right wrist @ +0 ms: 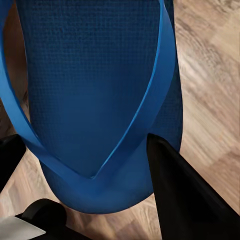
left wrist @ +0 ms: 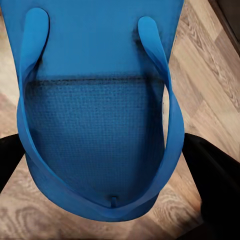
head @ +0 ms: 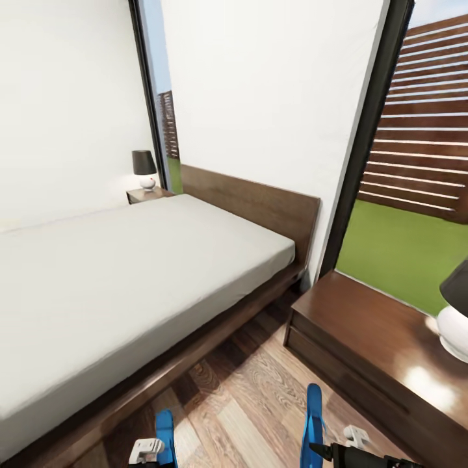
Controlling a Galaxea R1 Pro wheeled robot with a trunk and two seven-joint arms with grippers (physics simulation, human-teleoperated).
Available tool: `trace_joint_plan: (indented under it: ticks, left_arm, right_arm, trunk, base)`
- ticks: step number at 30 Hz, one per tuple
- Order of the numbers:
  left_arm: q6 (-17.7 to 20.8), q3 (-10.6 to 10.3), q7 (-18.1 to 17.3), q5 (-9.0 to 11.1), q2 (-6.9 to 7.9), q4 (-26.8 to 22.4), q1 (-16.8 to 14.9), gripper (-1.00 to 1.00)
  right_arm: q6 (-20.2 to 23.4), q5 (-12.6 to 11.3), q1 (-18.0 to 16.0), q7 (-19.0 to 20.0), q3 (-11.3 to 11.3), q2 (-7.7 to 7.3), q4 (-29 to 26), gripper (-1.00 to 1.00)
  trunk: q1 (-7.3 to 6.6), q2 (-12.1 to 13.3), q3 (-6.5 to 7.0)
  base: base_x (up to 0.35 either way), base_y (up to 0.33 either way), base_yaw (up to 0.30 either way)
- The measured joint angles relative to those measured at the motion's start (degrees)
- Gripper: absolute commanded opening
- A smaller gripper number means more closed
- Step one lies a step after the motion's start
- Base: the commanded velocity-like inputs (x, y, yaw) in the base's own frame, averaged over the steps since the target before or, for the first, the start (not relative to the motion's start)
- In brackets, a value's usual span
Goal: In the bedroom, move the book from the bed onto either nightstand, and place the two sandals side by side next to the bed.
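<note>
- Head view: the left gripper [head: 146, 448] and right gripper [head: 338, 448] each carry a blue sandal above the wood floor [head: 247, 403], between the bed [head: 130, 279] and the nightstand [head: 377, 344].
- Left wrist view: the left sandal [left wrist: 100, 100] sits between the dark fingers [left wrist: 210, 175], jaws pinching it.
- Right wrist view: the right sandal [right wrist: 95, 90] lies between the jaws, pinched.

The wood-plank floor [head: 247, 396] is carrying the bed [head: 130, 273] at nine o'clock and the near nightstand [head: 364, 351] at three o'clock, whose glossy top is bearing a white lamp [head: 455, 318]. A far nightstand [head: 148, 194] at eleven o'clock is bearing another lamp [head: 144, 169].
</note>
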Motion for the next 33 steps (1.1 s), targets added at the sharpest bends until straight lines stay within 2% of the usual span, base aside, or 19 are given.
trace_joint_plan:
  ticks: [33]
  left_arm:
    - [0.0, 0.0, 0.0, -0.1, 0.0, 0.0, 0.0, -1.0]
  right_arm:
    - [0.0, 0.0, 0.0, 0.0, 0.0, 0.0, 0.0, -1.0]
  trunk:
    - [0.0, 0.0, 0.0]
  base:
    - [0.0, 0.0, 0.293]
